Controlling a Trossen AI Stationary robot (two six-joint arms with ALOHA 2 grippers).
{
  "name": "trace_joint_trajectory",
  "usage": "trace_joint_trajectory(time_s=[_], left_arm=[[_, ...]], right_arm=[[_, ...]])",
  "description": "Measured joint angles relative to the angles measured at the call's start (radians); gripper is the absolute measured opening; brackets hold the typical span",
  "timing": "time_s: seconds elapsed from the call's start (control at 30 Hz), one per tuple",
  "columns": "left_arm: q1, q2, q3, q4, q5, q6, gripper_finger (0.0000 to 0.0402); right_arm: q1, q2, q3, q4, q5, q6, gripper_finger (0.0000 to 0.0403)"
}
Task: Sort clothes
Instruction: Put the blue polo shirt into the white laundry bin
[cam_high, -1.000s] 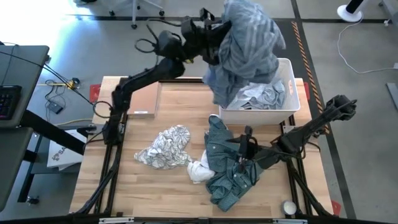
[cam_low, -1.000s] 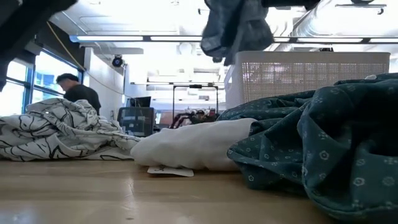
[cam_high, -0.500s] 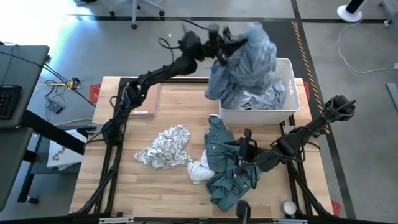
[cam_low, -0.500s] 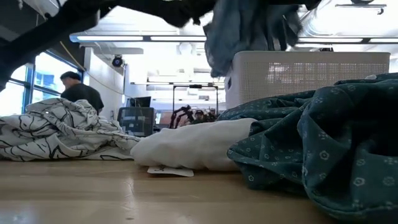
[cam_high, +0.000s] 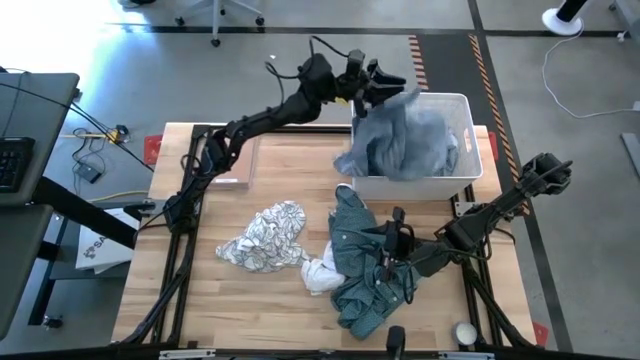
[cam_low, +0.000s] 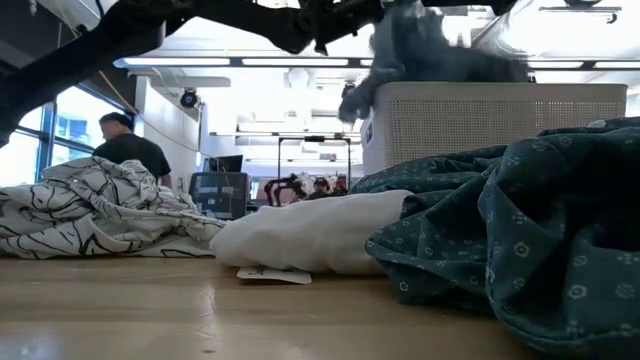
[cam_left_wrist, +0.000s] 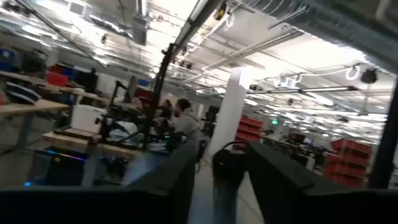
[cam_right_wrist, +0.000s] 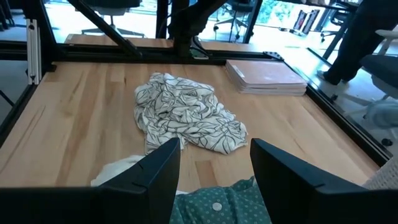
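Observation:
A blue-grey striped garment (cam_high: 400, 135) is falling into the white slatted basket (cam_high: 470, 150) at the table's far right. One end droops over the basket's left wall (cam_low: 352, 100). My left gripper (cam_high: 385, 80) is open above the basket's far left corner, holding nothing. My right gripper (cam_high: 393, 245) is open low over the dark green garment (cam_high: 365, 285), which lies crumpled near the table's middle right. A white garment with black line pattern (cam_high: 265, 235) and a small white cloth (cam_high: 320, 272) lie on the wood to the left of it. My right gripper has its two fingers (cam_right_wrist: 155, 180) over the green garment's upper folds (cam_right_wrist: 217, 205), pointing toward the table's left edge. I cannot tell whether they touch the cloth. My left gripper touches nothing.
A flat brown stack (cam_high: 232, 160) lies at the far left of the table. Bare wood (cam_right_wrist: 81, 118) stretches along the left and near sides. A person (cam_low: 125, 150) stands in the room beyond the table.
My left gripper has gone down and toward the table's right edge over the basket and let go of the striped garment. The garment hung high from the gripper before. It is falling into the basket, with one end over the left wall.

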Motion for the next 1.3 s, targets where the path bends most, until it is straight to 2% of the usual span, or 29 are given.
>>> trace_joint_trajectory(time_s=[0.13, 0.27, 0.33, 0.43, 0.5, 0.6, 0.7, 0.8, 0.97, 1.13, 1.2, 1.3], left_arm=[[0.01, -0.02, 0.001, -0.069, 0.049, -0.071, 0.0186], [0.033, -0.077, -0.001, -0.226, 0.149, -0.069, 0.0193], [0.041, -0.135, -0.001, -0.356, 0.17, -0.028, 0.0189], [0.038, -0.238, 0.0, -0.632, 0.13, 0.154, 0.0178], [0.017, -0.31, 0.0, -0.858, 0.018, 0.321, 0.0171], [-0.049, -0.416, 0.0, -1.173, -0.263, 0.536, 0.0163], [-0.148, -0.507, 0.0, -1.406, -0.58, 0.615, 0.0159], [-0.265, -0.571, -0.012, -1.583, -0.825, 0.612, 0.0159], [-0.46, -0.648, -0.074, -1.812, -1.119, 0.472, 0.0159], [-0.647, -0.696, -0.166, -2.059, -1.37, 0.141, 0.0159], [-0.717, -0.726, -0.237, -2.042, -1.436, 0.032, 0.0159], [-0.815, -0.77, -0.339, -2.004, -1.452, -0.058, 0.0159]], right_arm=[[0.0, 0.0, 0.0, 0.0, 0.0, 0.004, 0.0193], [0.023, -0.008, 0.0, -0.012, 0.075, 0.026, 0.0193], [0.042, -0.033, 0.0, -0.026, 0.151, 0.009, 0.0193], [0.043, -0.111, 0.029, -0.082, 0.203, -0.045, 0.0193], [0.007, -0.18, 0.066, -0.131, 0.15, -0.047, 0.0193], [-0.099, -0.265, 0.127, -0.215, -0.028, 0.018, 0.0193], [-0.263, -0.3, 0.192, -0.33, -0.253, 0.077, 0.0193], [-0.455, -0.271, 0.235, -0.438, -0.472, 0.084, 0.0192], [-0.752, -0.19, 0.246, -0.497, -0.666, 0.024, 0.0182], [-1.016, -0.101, 0.246, -0.609, -0.828, -0.036, 0.0176], [-1.097, -0.066, 0.246, -0.666, -0.842, -0.055, 0.0176], [-1.202, -0.014, 0.246, -0.77, -0.798, -0.073, 0.0176]])
